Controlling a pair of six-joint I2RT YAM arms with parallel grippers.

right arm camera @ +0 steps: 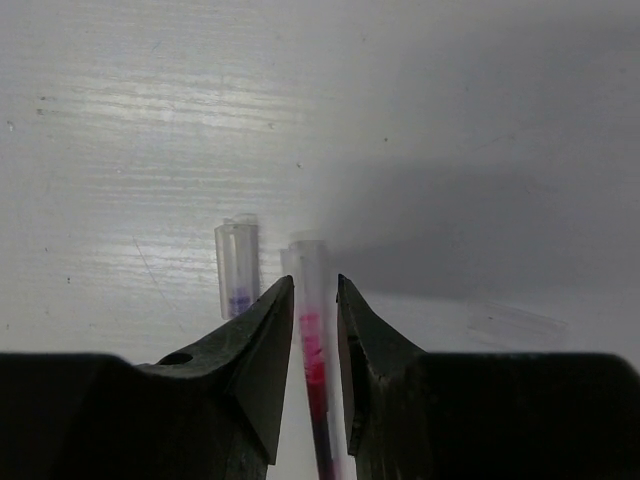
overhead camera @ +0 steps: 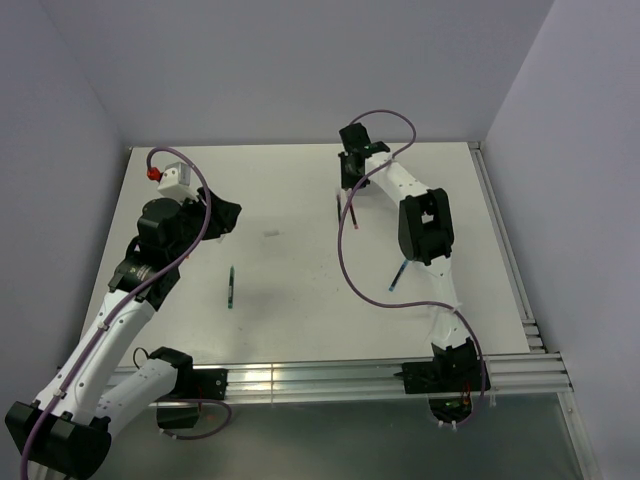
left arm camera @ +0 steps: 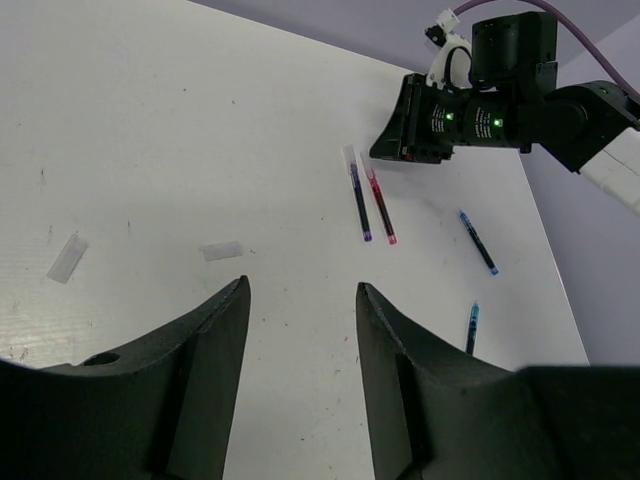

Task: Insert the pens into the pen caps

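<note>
In the right wrist view my right gripper (right arm camera: 315, 282) is down at the table. Its jaws stand narrowly apart astride the red pen (right arm camera: 318, 390), which lies flat with a clear cap (right arm camera: 306, 268) on its end. Beside it lies the purple pen's capped end (right arm camera: 238, 265). From above, the right gripper (overhead camera: 349, 185) is at the far end of the red pen (overhead camera: 354, 212). My left gripper (left arm camera: 300, 285) is open and empty above bare table. Ahead of it lie two loose caps (left arm camera: 68, 257) (left arm camera: 221, 250), the purple pen (left arm camera: 359, 195) and the red pen (left arm camera: 380, 205).
A dark blue pen (left arm camera: 478, 242) and a light blue pen (left arm camera: 471, 328) lie right of the red one. A dark pen with a green tip (overhead camera: 231, 288) lies mid-table near my left arm. A faint clear cap (right arm camera: 515, 322) lies right of the right gripper. Walls enclose the table.
</note>
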